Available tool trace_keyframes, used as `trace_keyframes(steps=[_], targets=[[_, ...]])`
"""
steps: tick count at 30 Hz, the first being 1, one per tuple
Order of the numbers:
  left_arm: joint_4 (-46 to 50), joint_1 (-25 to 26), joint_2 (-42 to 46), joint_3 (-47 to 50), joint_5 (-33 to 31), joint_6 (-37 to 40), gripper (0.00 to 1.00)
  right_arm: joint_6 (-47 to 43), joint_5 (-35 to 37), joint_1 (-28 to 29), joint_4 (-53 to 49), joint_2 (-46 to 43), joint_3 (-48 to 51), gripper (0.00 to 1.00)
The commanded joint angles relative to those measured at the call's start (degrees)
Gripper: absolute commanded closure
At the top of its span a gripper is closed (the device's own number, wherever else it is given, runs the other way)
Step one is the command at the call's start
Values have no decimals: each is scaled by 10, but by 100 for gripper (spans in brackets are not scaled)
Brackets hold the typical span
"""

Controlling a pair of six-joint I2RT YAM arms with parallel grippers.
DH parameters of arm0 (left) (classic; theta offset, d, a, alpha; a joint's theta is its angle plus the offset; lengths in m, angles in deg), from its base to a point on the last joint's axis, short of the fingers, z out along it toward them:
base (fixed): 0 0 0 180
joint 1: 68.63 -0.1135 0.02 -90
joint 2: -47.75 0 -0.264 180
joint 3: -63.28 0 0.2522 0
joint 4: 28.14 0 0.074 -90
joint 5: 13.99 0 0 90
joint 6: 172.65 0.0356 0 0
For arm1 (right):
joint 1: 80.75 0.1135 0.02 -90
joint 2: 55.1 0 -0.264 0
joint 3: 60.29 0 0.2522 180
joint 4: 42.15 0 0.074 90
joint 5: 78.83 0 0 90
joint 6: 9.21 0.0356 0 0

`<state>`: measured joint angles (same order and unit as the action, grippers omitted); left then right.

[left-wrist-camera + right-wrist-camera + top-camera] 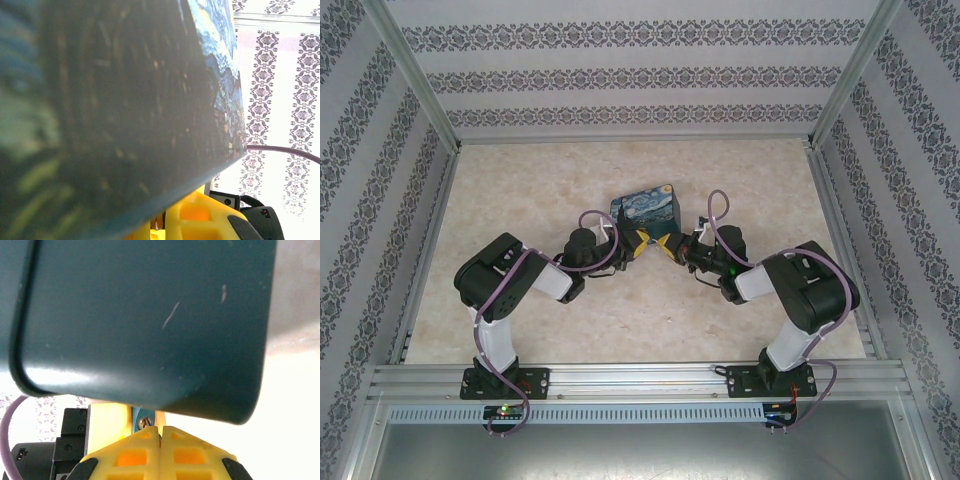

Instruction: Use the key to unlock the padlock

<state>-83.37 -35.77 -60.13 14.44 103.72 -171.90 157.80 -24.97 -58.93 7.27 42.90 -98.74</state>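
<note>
The padlock (136,415) shows as a small blue body with a silvery keyhole (144,421). It sits between the pale yellow fingers (107,416) of my left gripper (639,243), which is shut on it. My right gripper (160,430) is shut, fingertips pressed together right at the keyhole. A thin dark sliver, the key (159,436), is pinched between them. In the left wrist view my left gripper (159,221) is at the bottom edge, mostly hidden under the tin. In the top view my right gripper (667,246) meets the left one just in front of the tin.
The blue-and-yellow painted tin box (646,209) stands right behind both grippers; its dark side (125,100) and teal wall (150,315) loom close over the fingers. Marble table top (620,320) stretches around, with patterned walls and metal frame rails at the edges.
</note>
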Motion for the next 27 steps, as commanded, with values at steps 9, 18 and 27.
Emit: trace_keyframes(steps=[9,18,27], targets=[[-71,19,43,-19,86,-3,100,29,-22,-17,69,38,-44,100],[-66,19,37,-23,86,0,100,30,-32,-20,57,40,-58,100],[-63,26,26,-36,87,1,100,36,-20,3,55,40,-65,100]])
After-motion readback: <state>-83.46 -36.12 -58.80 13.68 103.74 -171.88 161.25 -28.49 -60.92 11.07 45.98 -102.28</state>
